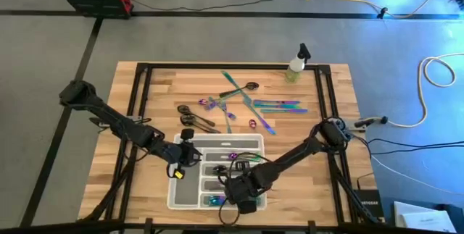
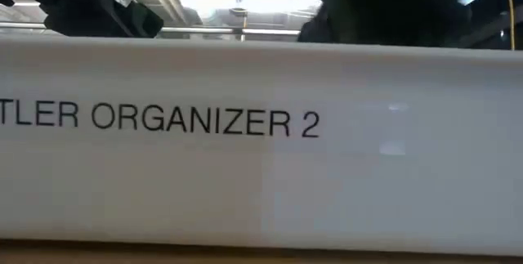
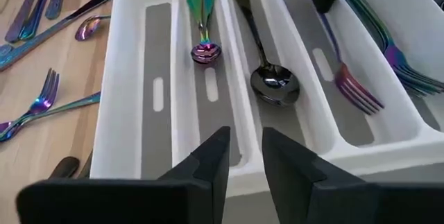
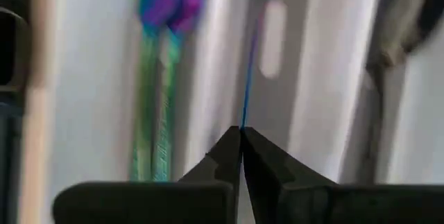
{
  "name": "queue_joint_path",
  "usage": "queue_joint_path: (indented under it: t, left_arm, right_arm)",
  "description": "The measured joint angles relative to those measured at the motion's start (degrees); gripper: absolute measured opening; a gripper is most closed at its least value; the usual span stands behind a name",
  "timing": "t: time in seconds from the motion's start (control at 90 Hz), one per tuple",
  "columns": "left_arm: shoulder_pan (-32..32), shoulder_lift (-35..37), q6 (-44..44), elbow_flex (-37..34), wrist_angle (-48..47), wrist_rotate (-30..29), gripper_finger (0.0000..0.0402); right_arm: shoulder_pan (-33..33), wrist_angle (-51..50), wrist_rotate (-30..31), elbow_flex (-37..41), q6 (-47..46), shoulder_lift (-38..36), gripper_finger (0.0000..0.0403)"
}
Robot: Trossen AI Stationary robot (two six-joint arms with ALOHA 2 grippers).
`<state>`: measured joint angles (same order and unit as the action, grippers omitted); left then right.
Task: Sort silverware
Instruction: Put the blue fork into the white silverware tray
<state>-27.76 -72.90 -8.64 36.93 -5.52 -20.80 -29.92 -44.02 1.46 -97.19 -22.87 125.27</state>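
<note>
The right end effector (image 4: 241, 135) is low in the white tray (image 1: 190, 145), fingers pinched together on a thin iridescent utensil (image 4: 246, 78) seen edge-on. The left end effector (image 3: 244, 156) hovers at the tray's left end, slightly parted and empty. More silverware (image 1: 250, 103) lies loose on the counter (image 1: 326, 169).

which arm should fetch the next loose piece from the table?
Left, probably. The left hand is open and holds nothing, at the tray edge. The right hand is shut on a thin iridescent piece over a tray slot and has to release it first.
</note>
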Motion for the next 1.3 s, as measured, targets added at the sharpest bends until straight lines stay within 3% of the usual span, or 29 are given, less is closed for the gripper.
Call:
queue_joint_path:
  t: [0.511,0.767,1.133,1.3]
  left_arm:
    - [0.0,0.0,-0.3,0.0,-1.6,0.0,0.0072]
    - [0.0,0.0,-0.2,0.0,-1.6,0.0,0.0072]
    - [0.0,0.0,-0.3,0.0,-1.5,0.0,0.0072]
    - [0.0,0.0,-0.2,0.0,-1.4,0.0,0.0072]
  right_arm:
    - [3.1,7.3,-6.0,6.0,0.9,-0.9,0.0000]
    - [3.3,2.7,-1.2,6.1,2.9,-0.8,0.0011]
    - [0.9,-0.6,6.5,3.9,4.4,-0.5,0.0108]
    - [-0.9,-7.6,12.8,1.4,5.2,-1.4,0.0121]
